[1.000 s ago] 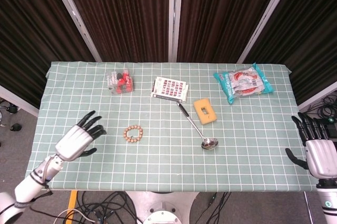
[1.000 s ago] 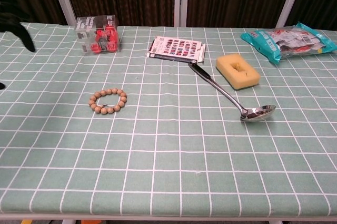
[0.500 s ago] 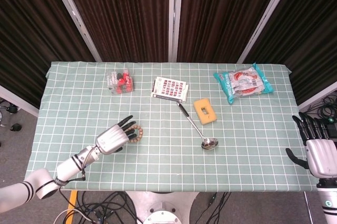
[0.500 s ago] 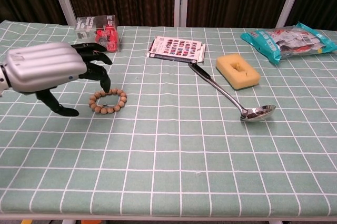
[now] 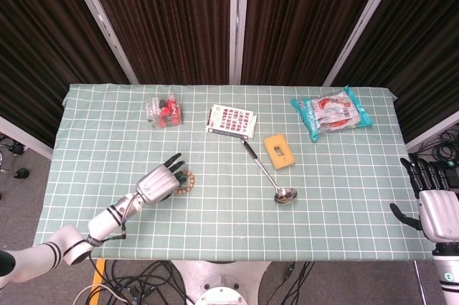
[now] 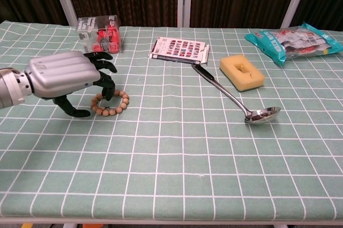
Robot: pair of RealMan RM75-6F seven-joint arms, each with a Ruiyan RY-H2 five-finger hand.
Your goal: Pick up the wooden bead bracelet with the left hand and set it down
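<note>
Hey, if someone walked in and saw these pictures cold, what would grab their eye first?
The silver left hand reaching over the wooden bead bracelet near the table's front left, dark fingers curled at the ring. Next, the yellow sponge and shiny ladle at centre, and the teal snack bag in the far right corner.

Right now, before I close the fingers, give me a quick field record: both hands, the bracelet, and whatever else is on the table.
left hand: over the bracelet's left side, fingers curled down around the beads, not closed
right hand: off the table's right edge, open, holding nothing
wooden bead bracelet: flat on the tablecloth, not lifted
ladle: lying near mid-table, bowl toward the front
sponge: right of the ladle's handle
far row: clear box, card, snack bag
</note>
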